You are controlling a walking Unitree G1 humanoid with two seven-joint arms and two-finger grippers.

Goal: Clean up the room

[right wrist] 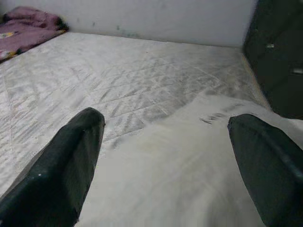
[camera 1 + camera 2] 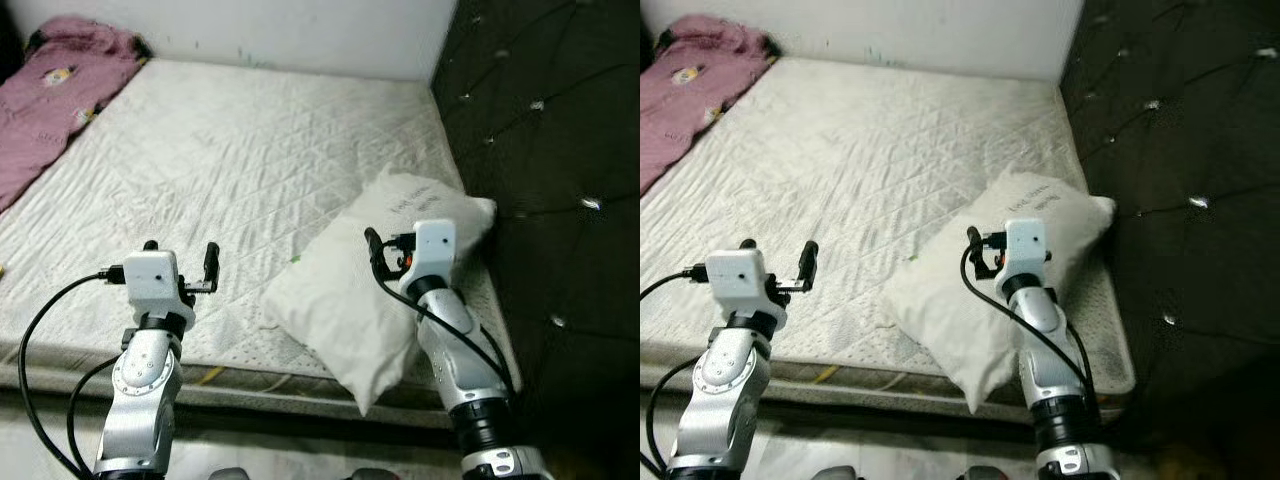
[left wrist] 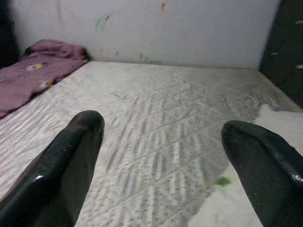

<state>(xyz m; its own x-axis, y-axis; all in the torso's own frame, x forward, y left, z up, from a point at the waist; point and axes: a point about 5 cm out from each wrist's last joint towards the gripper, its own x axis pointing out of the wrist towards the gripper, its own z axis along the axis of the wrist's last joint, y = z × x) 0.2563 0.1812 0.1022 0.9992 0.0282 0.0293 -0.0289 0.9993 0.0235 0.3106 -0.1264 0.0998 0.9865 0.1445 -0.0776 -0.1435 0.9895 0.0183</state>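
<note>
Two pincers held out over a bed with a white pillow and a pink blanket

The left pincer is up over the near edge of the mattress, and its two black fingers are wide apart with nothing between them. The right pincer is well above the white pillow, and its fingers are wide apart too, holding nothing. The pillow lies tilted on the near right corner of the mattress, close to the dark padded headboard. A tiny green bit sits on the mattress right beside the pillow's edge. A crumpled pink blanket lies on the far left side of the bed, by the white wall, well apart from both pincers
</note>
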